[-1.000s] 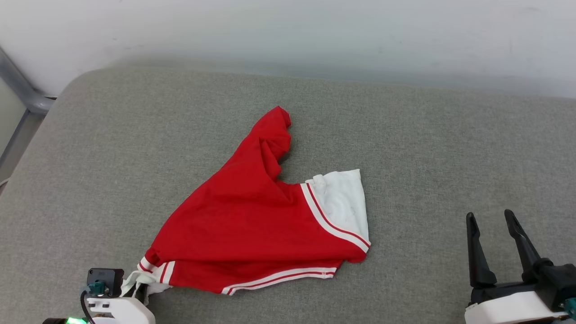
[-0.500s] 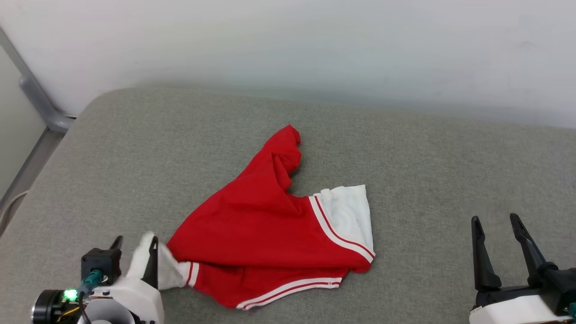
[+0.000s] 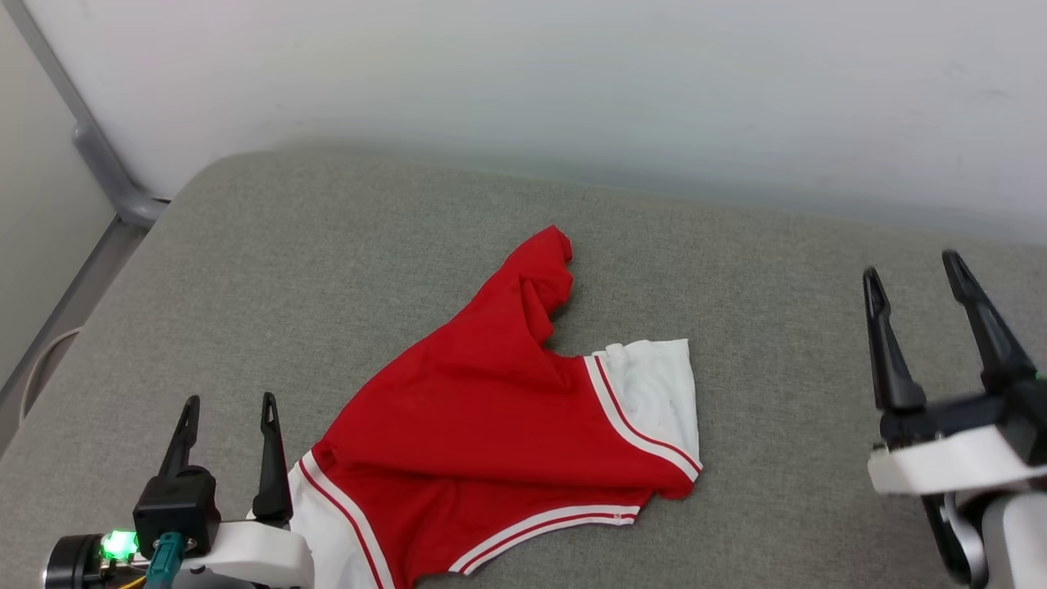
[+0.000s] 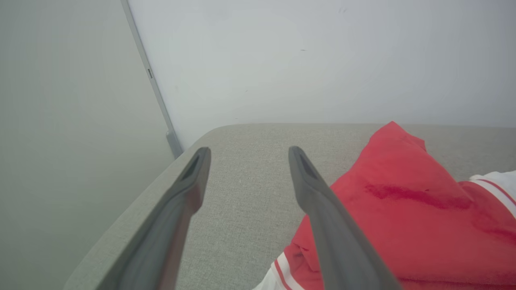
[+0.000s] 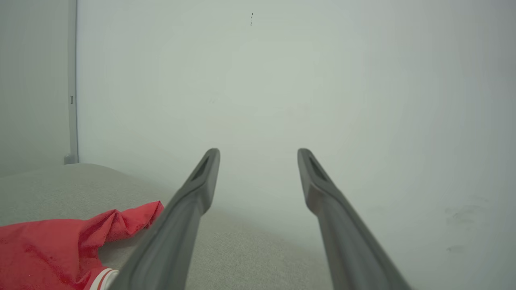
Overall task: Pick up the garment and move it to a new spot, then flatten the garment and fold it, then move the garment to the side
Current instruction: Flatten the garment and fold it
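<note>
— Which step, by the look of it?
— Judged the move to a new spot done and the flattening due. Found the shirt (image 3: 507, 425) bunched near the middle of the grey cushion (image 3: 327, 245), red tip toward 12 o'clock, white sleeve (image 3: 654, 384) out at 3 o'clock, striped hem along 6 o'clock

— And the grippers?
— Saw the left gripper (image 3: 230, 400) at 8 o'clock of the shirt, fingers spread wide, nothing between them, inner finger just beside the white corner (image 3: 335, 548); could not tell whether touching. Saw the right gripper (image 3: 911, 266) well apart at 3 o'clock, likewise wide open and empty

— Called for what next?
— Probably for a hold on two far-apart edges, say the white corner at 7 o'clock and the sleeve at 3 o'clock, then a pull apart to spread the cloth. Needed the right arm brought in a good way first

— Anything around or in the way?
— Noted a pale wall (image 3: 572, 82) at 12 o'clock and a grey metal post (image 3: 106, 172) at 10 o'clock, both well apart from the cloth. Reckoned neither a hindrance. Counted the twisted fold toward 12 o'clock and the layers tucked under as the real trouble: easy to pinch two layers at once. Saw no lettering on the upward face, so could not tell front from back
</note>
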`<state>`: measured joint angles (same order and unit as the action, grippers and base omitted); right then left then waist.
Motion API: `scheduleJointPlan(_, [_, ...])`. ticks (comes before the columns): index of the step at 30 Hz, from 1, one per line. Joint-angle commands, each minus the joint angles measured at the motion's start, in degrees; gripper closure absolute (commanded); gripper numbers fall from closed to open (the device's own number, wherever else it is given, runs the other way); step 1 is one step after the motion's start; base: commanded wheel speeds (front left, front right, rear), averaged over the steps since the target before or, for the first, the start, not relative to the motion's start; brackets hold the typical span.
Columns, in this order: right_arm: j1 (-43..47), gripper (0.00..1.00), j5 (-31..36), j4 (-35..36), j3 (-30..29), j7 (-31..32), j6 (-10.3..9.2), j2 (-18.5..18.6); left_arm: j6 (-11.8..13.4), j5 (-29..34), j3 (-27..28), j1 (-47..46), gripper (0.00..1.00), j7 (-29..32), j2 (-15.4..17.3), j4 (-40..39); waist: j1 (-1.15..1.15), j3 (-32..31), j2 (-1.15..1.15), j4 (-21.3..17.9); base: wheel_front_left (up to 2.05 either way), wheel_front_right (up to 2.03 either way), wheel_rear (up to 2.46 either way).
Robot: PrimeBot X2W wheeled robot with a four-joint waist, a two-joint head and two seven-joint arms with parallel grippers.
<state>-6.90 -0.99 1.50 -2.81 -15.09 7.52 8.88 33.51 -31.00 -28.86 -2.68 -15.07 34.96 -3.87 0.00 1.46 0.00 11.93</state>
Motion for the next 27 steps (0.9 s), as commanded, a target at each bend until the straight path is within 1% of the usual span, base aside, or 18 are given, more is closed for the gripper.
scheduleJointPlan(1, [-2.37,0.00,-0.54,-0.75,1.07,-0.11,-0.06,1.35,-0.21,0.92,0.76,0.93,0.00,-0.13,-0.99,-0.36,0.00,0.43,0.00,0.23,0.00,0.00,0.00])
scheduleJointPlan(3, [-5.86,0.00,-1.81,-2.38,3.56,-0.11,-0.06,3.63,-0.74,2.45,1.96,1.60,0.00,-0.13,-2.88,-0.86,0.00,1.09,0.00,0.58,0.00,0.00,0.00])
scheduleJointPlan(5, [-8.89,0.00,-3.13,-5.54,7.05,-0.09,-0.05,6.21,-1.45,3.88,2.95,2.47,0.00,-0.13,-4.65,-0.85,0.00,1.78,0.00,0.93,0.00,0.00,0.00])
scheduleJointPlan(8, [-15.46,0.00,-6.34,-9.79,13.68,3.10,-0.06,10.54,-3.15,5.88,4.36,2.67,0.00,-0.14,-7.42,-0.27,0.00,3.00,0.00,1.59,0.00,0.00,0.00])
scheduleJointPlan(11, [-20.74,0.00,-10.95,-12.79,21.20,9.86,-0.06,14.26,-5.11,7.69,6.00,2.76,0.00,-0.14,-10.13,0.86,0.00,4.19,0.00,2.30,0.00,0.00,0.00])
scheduleJointPlan(13, [-24.39,0.00,-14.23,-14.13,26.67,15.65,-0.07,17.14,-6.43,8.95,6.90,2.71,0.00,-0.14,-11.80,1.53,0.00,5.02,0.00,2.80,0.00,0.00,0.00])
scheduleJointPlan(17, [-30.45,0.00,-23.55,-15.22,38.68,29.17,-0.07,22.27,-8.87,11.27,9.11,2.09,0.00,-0.14,-15.03,2.69,0.00,6.76,0.00,3.73,0.00,0.00,0.00])
scheduleJointPlan(20, [-34.80,0.00,-29.91,-14.69,45.89,38.62,-0.07,26.14,-10.67,12.96,10.61,1.47,0.00,-0.14,-17.22,3.29,0.00,8.11,0.00,4.37,0.00,0.00,0.00])
scheduleJointPlan(24, [-39.23,0.00,-36.91,-14.23,52.61,47.98,-0.07,28.91,-12.85,15.04,12.49,0.82,0.00,-0.14,-19.99,4.00,0.00,9.96,0.00,5.23,0.00,0.00,0.00])
scheduleJointPlan(27, [-42.03,0.00,-40.61,-15.30,55.68,52.82,-0.07,30.09,-14.60,16.53,13.92,-0.14,0.00,-0.14,-22.09,4.67,0.00,11.53,0.00,6.11,0.00,0.00,0.00])
